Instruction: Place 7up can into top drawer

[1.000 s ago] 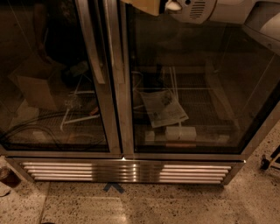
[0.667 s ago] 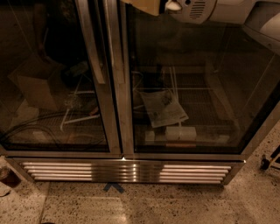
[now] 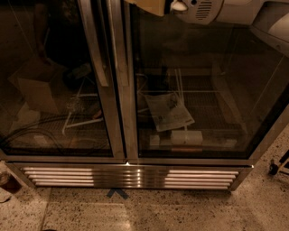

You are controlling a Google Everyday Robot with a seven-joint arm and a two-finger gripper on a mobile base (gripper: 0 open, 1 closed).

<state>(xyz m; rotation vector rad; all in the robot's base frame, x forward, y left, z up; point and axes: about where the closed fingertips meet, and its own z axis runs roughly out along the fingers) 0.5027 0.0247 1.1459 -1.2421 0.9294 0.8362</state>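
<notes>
**Jaws cut off at the top edge, before a glass-door cooler**

Jaws open or shut, holding anything or not: I cannot tell, since the gripper (image 3: 171, 5) sits at the very top edge, right of centre, mostly cropped. The white arm (image 3: 235, 11) reaches in high from the top right. The 7up can is not in sight. Beyond stands a two-door cooler (image 3: 126, 90), doors closed, with a paper (image 3: 168, 113) and a cardboard box (image 3: 36, 90) inside. A steel grille (image 3: 131, 177) runs below it, and the near speckled floor (image 3: 189, 212) carries a blue tape mark (image 3: 117, 193).
</notes>
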